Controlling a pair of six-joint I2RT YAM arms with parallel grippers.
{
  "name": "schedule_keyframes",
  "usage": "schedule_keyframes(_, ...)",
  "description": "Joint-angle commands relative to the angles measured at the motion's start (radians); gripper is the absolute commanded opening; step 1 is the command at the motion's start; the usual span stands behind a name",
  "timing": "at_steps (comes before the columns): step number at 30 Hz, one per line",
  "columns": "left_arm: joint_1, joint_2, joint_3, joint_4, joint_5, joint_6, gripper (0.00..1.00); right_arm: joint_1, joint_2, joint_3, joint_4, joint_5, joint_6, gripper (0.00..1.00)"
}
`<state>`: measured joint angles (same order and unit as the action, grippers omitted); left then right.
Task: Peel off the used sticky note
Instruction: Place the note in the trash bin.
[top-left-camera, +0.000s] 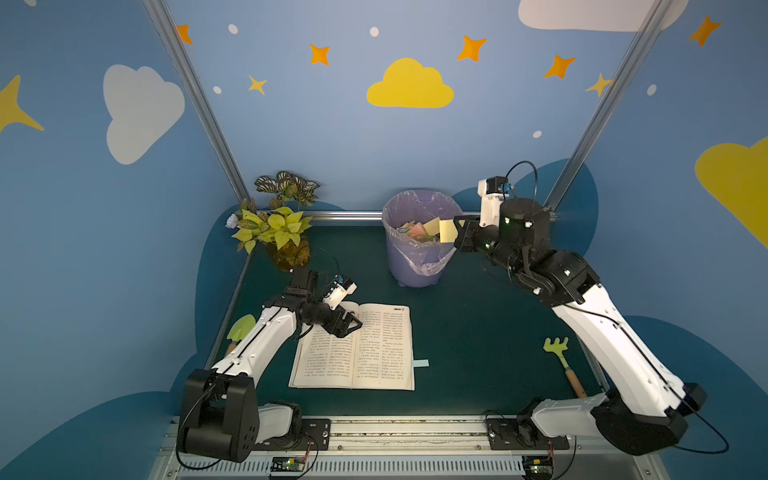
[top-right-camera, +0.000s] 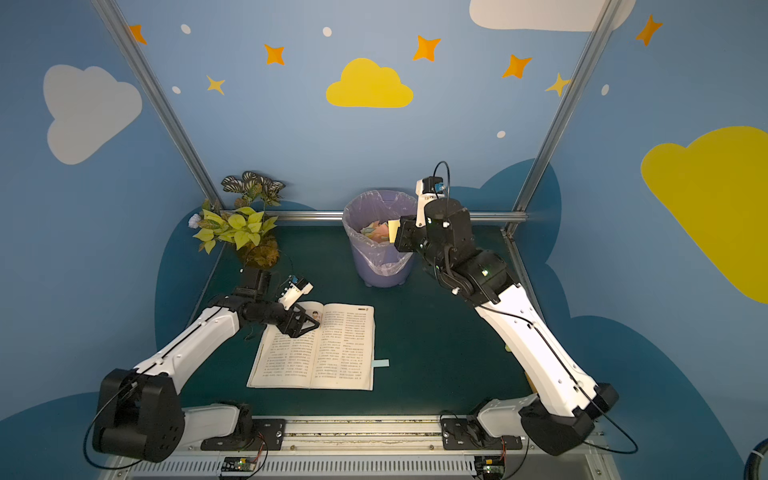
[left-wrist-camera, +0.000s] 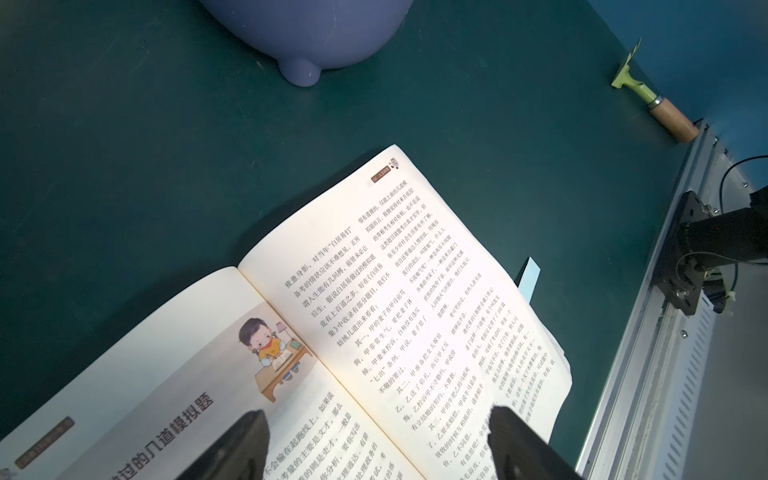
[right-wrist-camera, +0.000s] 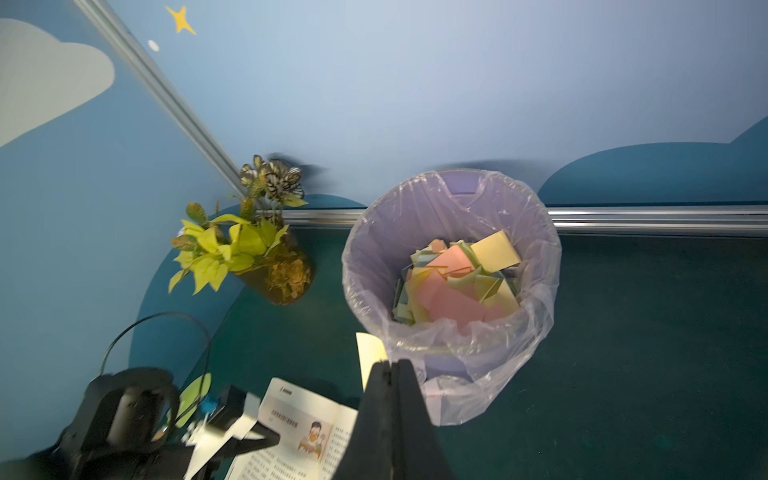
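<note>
Nearby, toward the near edge of the tabletop (top-left-camera: 478, 332), the open book (top-left-camera: 382, 345) lay flat with its pages up, and a pale blue tab (top-left-camera: 420, 363) stuck out from under its right-hand page. My left gripper (top-left-camera: 351, 325) hovered over the far end of the left-hand page, close to the spine, with its jaws spread wide and holding nothing. In the left wrist view both fingers (left-wrist-camera: 511, 436) stood apart above the printed text. A green rake (top-left-camera: 559, 349) with a wooden handle lay by the right edge, and a green shovel (top-left-camera: 241, 326) showed beside my left arm at the left edge. Farther back, the purple bin (top-left-camera: 409, 266), lined with a clear bag and holding pink, yellow and green slips, stood near the middle of the far edge. My right gripper (right-wrist-camera: 390, 368) was clamped on the yellow sticky note (top-left-camera: 446, 230), well apart from the book and raised at the bin's rim on its right side. Whether the note hung over the opening I could not tell. A leafy plant (top-left-camera: 274, 226) filled the far left corner.
</note>
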<state>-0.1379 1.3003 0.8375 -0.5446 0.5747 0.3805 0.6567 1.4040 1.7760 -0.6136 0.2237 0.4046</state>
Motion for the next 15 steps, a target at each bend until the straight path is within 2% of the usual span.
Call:
schedule_keyframes(1, 0.003, -0.014, -0.012, 0.024, 0.047, -0.004, 0.92, -0.077, 0.117, 0.114, -0.05, -0.091, 0.016, 0.0)
schedule_keyframes(4, 0.003, -0.021, -0.022, 0.027, 0.049, 0.004, 1.0, -0.126, 0.248, 0.232, -0.082, -0.121, 0.035, 0.0)
schedule_keyframes(10, 0.003, -0.026, -0.045, 0.059, 0.071, 0.015, 1.0, -0.136, 0.462, 0.423, -0.15, -0.09, 0.019, 0.0)
schedule_keyframes(15, 0.003, -0.029, -0.052, 0.064, 0.076, 0.016, 1.0, -0.1, 0.577, 0.502, -0.183, -0.046, -0.017, 0.0)
